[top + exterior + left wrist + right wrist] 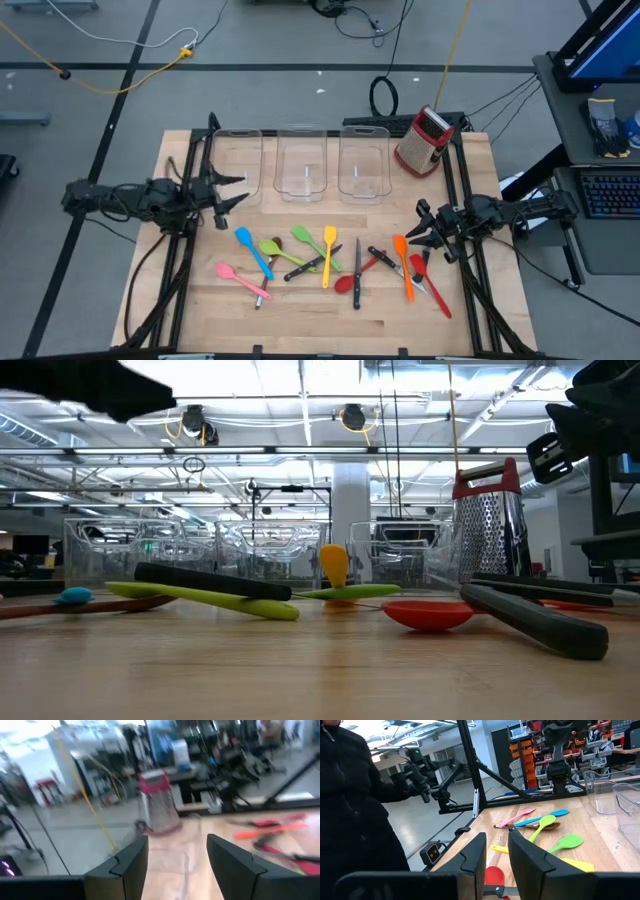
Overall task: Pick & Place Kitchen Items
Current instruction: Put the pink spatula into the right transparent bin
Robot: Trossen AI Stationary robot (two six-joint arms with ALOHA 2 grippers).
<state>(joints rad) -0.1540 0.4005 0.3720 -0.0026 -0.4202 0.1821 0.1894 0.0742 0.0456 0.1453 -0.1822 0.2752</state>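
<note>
While utensils (330,262) crowd the middle, clear bins and a grater line the back edge.

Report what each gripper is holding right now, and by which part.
Nothing is held. The left gripper is open over the table's left side, empty. The right gripper, jaws slightly apart with nothing between them, hangs by the utensils.

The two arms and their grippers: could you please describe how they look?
Both arms are dark, jointed and slender. The left gripper and right gripper each end in two black, flat, angular fingers, seen close in the wrist views.
</note>
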